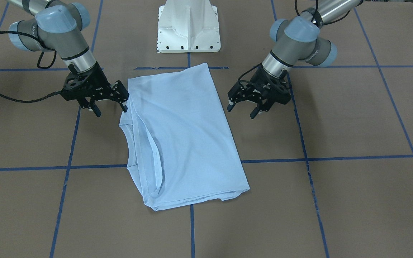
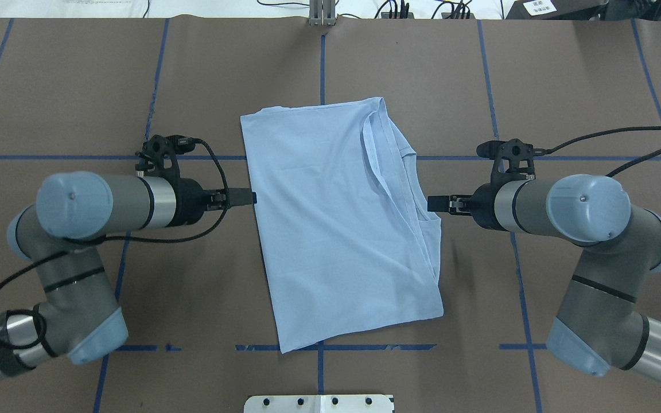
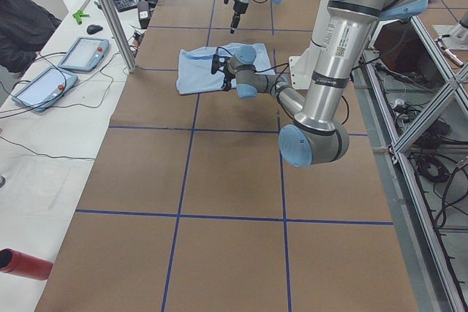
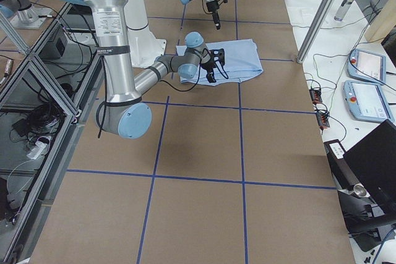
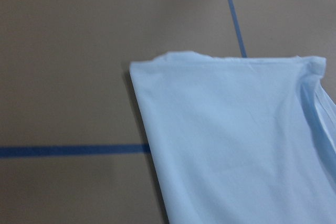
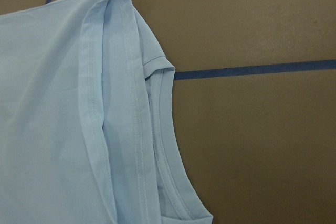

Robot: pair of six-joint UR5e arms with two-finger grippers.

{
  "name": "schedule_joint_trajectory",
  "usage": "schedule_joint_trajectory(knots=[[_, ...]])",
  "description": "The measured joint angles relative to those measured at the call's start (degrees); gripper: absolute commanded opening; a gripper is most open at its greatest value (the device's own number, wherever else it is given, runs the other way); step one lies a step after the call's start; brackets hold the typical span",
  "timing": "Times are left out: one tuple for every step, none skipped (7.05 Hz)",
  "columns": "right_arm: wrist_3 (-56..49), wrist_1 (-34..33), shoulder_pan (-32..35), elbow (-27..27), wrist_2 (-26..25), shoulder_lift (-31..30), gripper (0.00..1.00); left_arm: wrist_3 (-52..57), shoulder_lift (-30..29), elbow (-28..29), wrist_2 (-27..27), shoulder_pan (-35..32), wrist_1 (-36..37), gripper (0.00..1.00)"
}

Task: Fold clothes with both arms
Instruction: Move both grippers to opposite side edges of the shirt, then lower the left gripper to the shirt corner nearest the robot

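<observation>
The light blue T-shirt [image 1: 185, 136] lies folded into a long rectangle on the brown table, also seen from overhead [image 2: 342, 223]. Its ribbed collar [image 1: 129, 143] and a folded sleeve hem face the robot's right side. My left gripper [image 1: 241, 111] hovers open just beside the shirt's plain folded edge, holding nothing. Opposite it, my right gripper [image 1: 111, 110] is open at the collar-side edge, its fingers hovering well above the table. The left wrist view shows a shirt corner [image 5: 210, 108]; the right wrist view shows the collar [image 6: 168, 145]. No fingers appear in either wrist view.
The white pedestal base [image 1: 188, 27] stands behind the shirt. Blue tape lines [image 1: 335, 157] grid the brown table. A side bench holds tablets [image 3: 44, 82], cables and a red bottle [image 3: 22, 262]. Metal frame posts [image 3: 110, 12] rise at the table's edge.
</observation>
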Motion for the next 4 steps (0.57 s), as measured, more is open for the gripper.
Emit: schedule_joint_trajectory(knots=[[2.2, 2.3, 0.0, 0.5, 0.1, -1.1, 1.00, -4.9, 1.6, -2.3, 3.2, 4.9, 0.0, 0.78], [3.3, 3.2, 0.1, 0.6, 0.1, -1.5, 1.00, -11.0, 2.1, -3.2, 6.8, 9.6, 0.0, 0.64], [3.8, 3.5, 0.0, 0.6, 0.0, -1.6, 1.00, -17.2, 2.3, -3.6, 10.5, 13.9, 0.0, 0.64], [4.1, 3.6, 0.0, 0.6, 0.0, -1.7, 1.00, -21.6, 2.3, -3.7, 13.4, 17.2, 0.0, 0.65]])
